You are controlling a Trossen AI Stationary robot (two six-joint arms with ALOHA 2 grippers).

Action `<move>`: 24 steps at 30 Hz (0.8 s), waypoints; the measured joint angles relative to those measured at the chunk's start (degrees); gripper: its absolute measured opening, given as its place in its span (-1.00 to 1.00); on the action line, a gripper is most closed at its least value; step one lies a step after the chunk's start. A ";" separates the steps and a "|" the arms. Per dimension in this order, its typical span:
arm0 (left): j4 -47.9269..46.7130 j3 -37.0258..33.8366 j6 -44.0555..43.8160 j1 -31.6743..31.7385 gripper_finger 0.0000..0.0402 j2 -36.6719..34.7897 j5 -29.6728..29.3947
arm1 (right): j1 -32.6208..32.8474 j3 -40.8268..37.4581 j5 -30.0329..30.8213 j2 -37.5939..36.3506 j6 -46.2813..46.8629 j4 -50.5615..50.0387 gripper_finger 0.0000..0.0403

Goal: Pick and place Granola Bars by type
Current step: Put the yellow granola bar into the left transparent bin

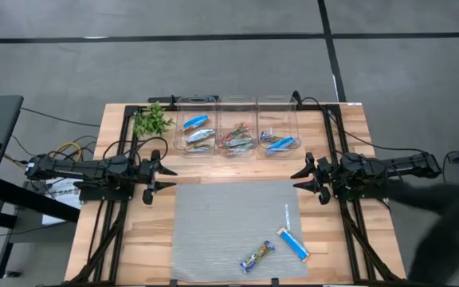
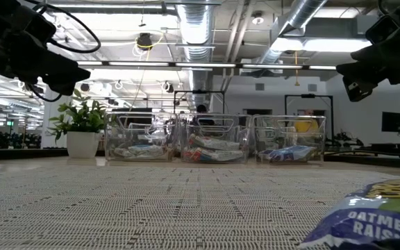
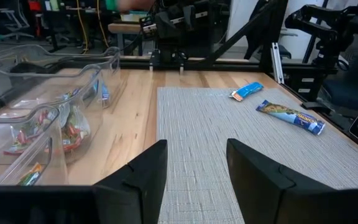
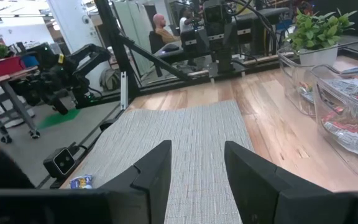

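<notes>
Two flat wrapped Granola Bars (image 1: 281,249), bright blue and blue-silver-yellow, lie on mat; both pincers released.

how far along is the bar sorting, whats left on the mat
Mostly done: the three clear bins already hold sorted bars. Nothing is in hand; the left gripper and right gripper hover open and empty at the mat's edges. Left: the bright blue bar and the blue-yellow bar on the grey mat.

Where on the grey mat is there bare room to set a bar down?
The mat is bare from its far edge by the three clear bins down its middle and left side. Only the near right corner is taken, by two bars. The bins hold bars.
</notes>
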 joint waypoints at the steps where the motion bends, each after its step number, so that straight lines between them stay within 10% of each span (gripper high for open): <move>1: 0.00 0.00 0.04 0.00 -0.22 0.00 0.00 | -0.02 0.00 0.00 0.00 0.00 0.00 -0.30; 13: -0.04 -0.02 0.09 0.00 -0.22 0.00 0.00 | -0.01 -0.01 -0.05 0.00 2.01 0.82 -0.29; 24: -0.06 -0.04 0.20 0.00 -0.22 0.00 -0.02 | 0.64 4.34 -0.15 2.61 58.79 -3.01 -0.30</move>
